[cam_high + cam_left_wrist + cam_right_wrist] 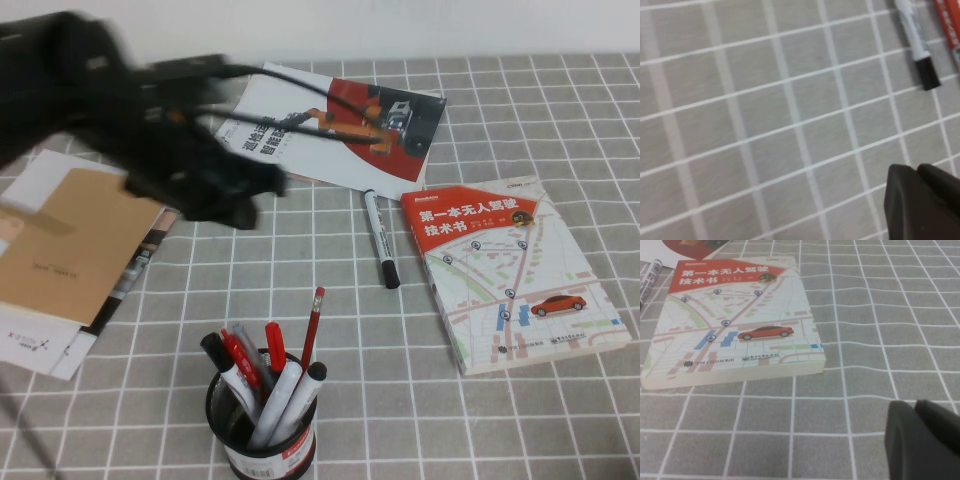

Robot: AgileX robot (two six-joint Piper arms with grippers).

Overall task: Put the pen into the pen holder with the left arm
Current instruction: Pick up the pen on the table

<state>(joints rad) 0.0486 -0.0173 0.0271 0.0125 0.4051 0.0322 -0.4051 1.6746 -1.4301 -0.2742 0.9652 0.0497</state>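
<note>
Left gripper hovers short of the pen, fingers pressed together, empty. Right gripper: off to the right, clenched, empty. You risk rolling the pen under the book if you descend unopened.

I see the pen lying on the counter between a magazine behind it and a book to its right. The pen holder stands nearer me, left of the book. My left claw hangs left of the pen; my right claw sits near the book.
</note>
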